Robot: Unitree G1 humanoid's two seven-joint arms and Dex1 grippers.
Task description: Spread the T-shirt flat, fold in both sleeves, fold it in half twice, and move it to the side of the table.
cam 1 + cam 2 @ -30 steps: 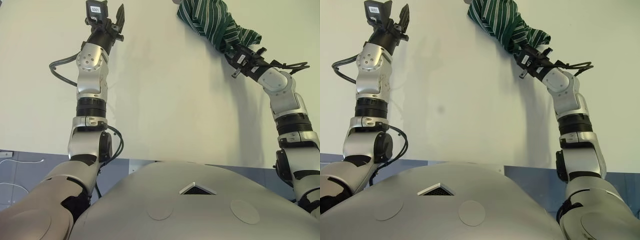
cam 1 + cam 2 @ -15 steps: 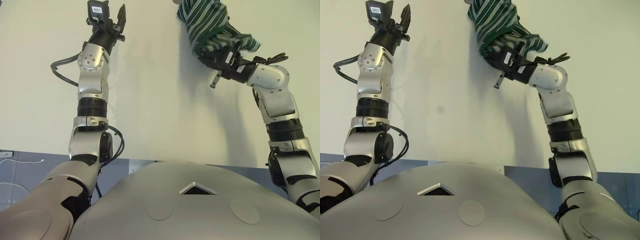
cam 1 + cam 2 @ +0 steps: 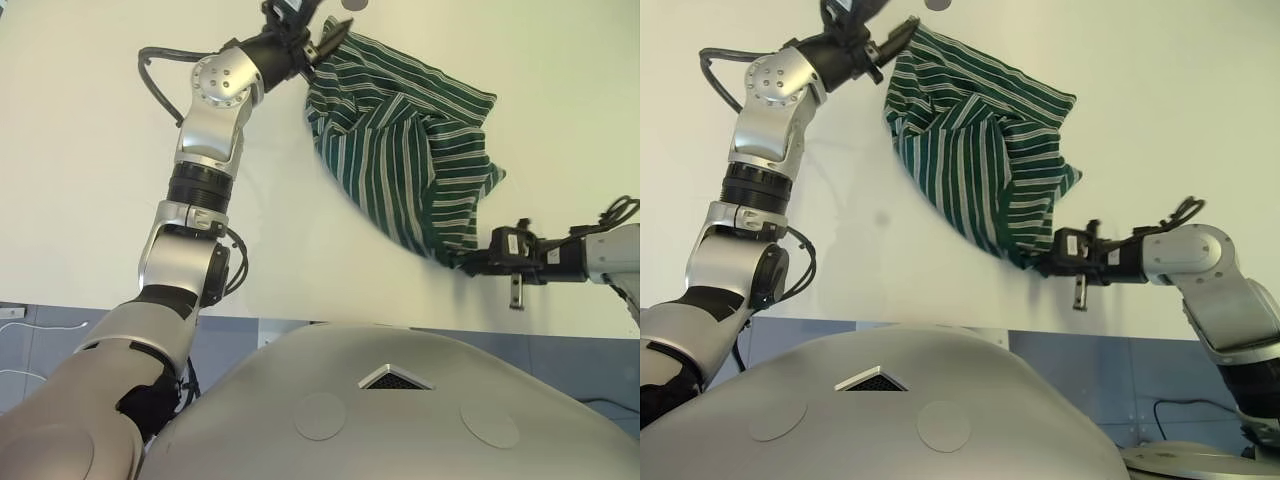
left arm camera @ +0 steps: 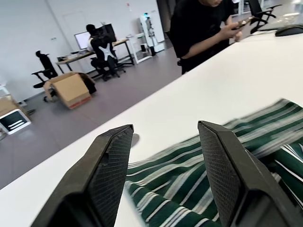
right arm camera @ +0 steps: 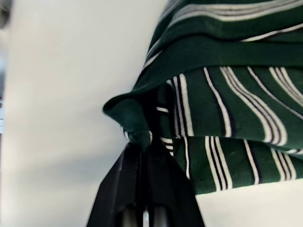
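1. The T-shirt [image 3: 400, 160] is dark green with thin white stripes, some single and some in pairs.
2. It lies rumpled on the white table [image 3: 90, 150], not spread flat. It is drawn out in a slanting band from the far middle of the table toward the near right edge.
3. The cloth is broad at the far end, with raised creases and overlapping folds, and it narrows to a point at the near right.
4. The right gripper [image 5: 144, 142] has its fingers pressed together on a small bunched fold of the shirt's edge at that near point.
5. The left gripper [image 4: 165, 175] is at the shirt's far corner with its fingers well apart. Striped fabric lies between and beyond them. Whether either finger touches the fabric cannot be told.
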